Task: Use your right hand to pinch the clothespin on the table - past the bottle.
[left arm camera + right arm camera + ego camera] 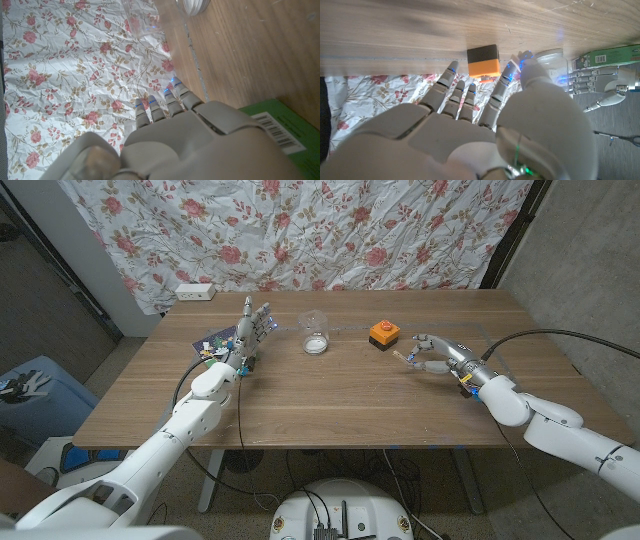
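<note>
My right hand hangs low over the brown wooden table, fingers loosely curled and a little apart, tips pointing toward 9 o'clock. The small pale wooden clothespin is held right at those tips. Thumb and finger already have it, though it is tiny and half hidden. The orange-topped black box sits near, at about 11 o'clock from my fingertips, and the clear plastic bottle with the white cap is further off toward 10 o'clock.

To do this well, I judge I should hold thumb and one finger closed on the pin, keeping the wrist low and the other fingers lifted so they don't knock it toward the box. A light, sliding thing like this could skid if one tip eases off, so both should stay on it together.

My left hand stands upright with fingers spread and holds nothing
</note>
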